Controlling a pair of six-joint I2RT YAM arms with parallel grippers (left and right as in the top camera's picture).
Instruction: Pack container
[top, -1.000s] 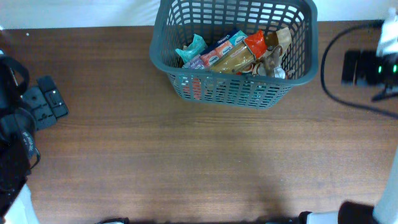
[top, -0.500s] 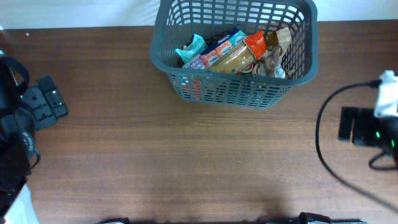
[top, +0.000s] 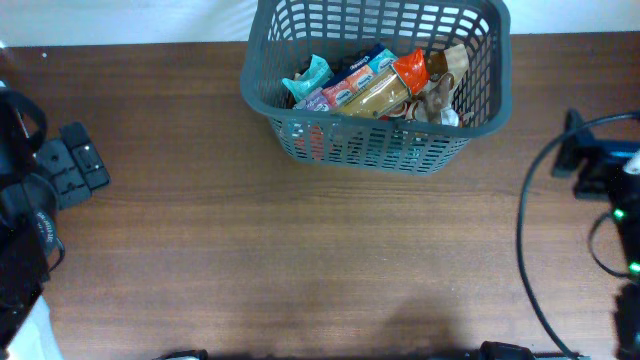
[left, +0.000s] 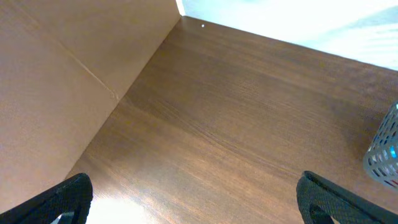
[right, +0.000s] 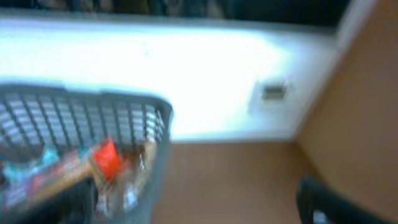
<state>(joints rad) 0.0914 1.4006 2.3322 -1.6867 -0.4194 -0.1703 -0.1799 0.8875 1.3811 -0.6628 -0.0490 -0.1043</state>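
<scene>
The container (top: 380, 150) is a dark grey lattice basket at the table's far middle. It holds several snack packets, among them a red one (top: 410, 68) and a teal one (top: 312, 72). My left gripper (top: 72, 165) hovers over the table's left edge, far from the basket. In the left wrist view this left gripper (left: 199, 205) is open over bare wood, with a basket corner (left: 385, 149) at the right edge. My right gripper (top: 588, 165) is near the right edge, right of the basket. In the blurred right wrist view the right gripper (right: 199, 208) is open and empty, the basket (right: 93, 118) to its left.
A black cable (top: 522, 235) loops over the table by the right arm. A brown panel (left: 56, 93) stands along the table's left side. A white wall (right: 205, 74) runs behind the table's back edge.
The right arm has risen and turned near the right edge, still moving and blurred. The left arm and the basket have stayed put.
</scene>
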